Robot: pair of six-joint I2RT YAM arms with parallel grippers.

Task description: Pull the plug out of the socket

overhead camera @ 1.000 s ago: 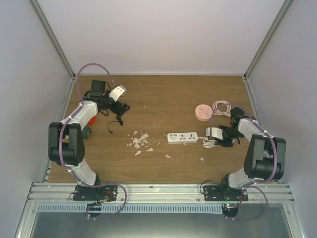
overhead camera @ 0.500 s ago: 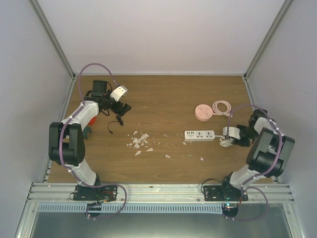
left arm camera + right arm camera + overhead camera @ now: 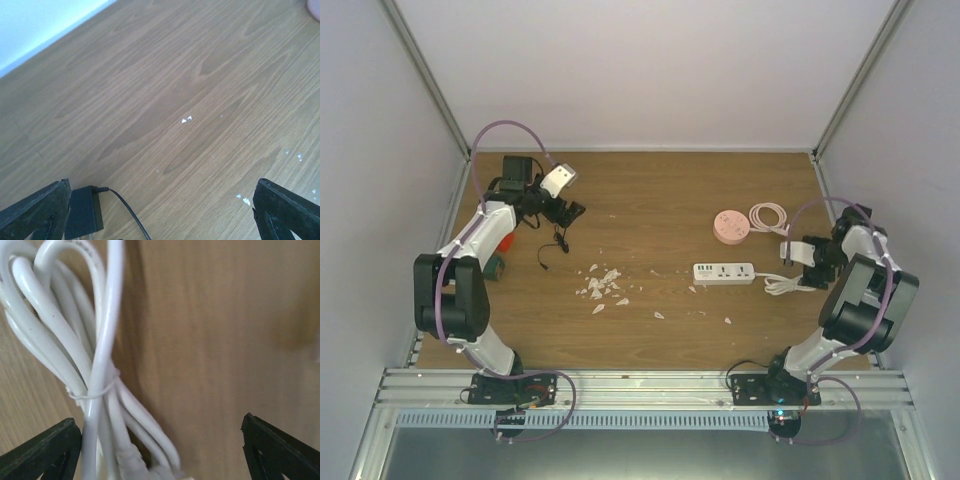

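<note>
Black plug point(image 3: 82, 214) down on the wood point(image 3: 175, 75) by the far-left corner, lead point(image 3: 122, 200) trailing, well apart from strip point(image 3: 724, 272) near the right edge; judged already pulled free. Left gripper point(image 3: 160, 212) spread wide well above it, gripping nothing. Right gripper point(image 3: 160, 450) equally agape over cord bundle point(image 3: 95, 365), lifting away after dragging the strip right by it.

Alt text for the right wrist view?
A bundled white cable, cinched by a thin white tie, lies on the brown wood-grain table at frame left. The black fingertips of the right gripper sit wide apart in the bottom corners, holding nothing.
</note>
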